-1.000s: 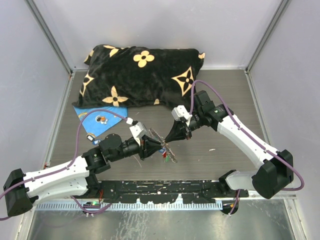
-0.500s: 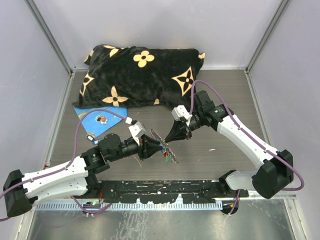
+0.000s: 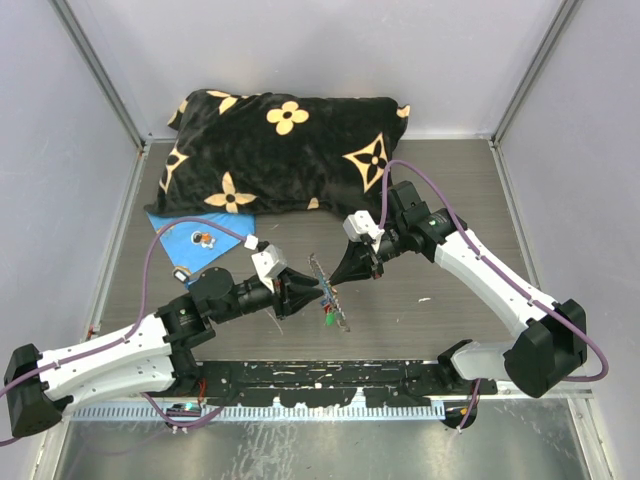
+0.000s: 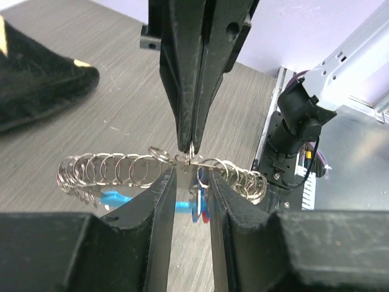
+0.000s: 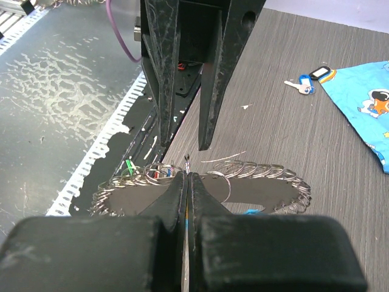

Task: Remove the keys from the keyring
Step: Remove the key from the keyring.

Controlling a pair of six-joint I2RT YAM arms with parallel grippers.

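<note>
Keyring lies crosswise between the facing arms: right gripper jaws pinched shut on one loop, left gripper jaws parted astride it.

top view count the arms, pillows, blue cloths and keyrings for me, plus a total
arms: 2
pillow: 1
blue cloth: 1
keyring: 1
total: 5
</note>
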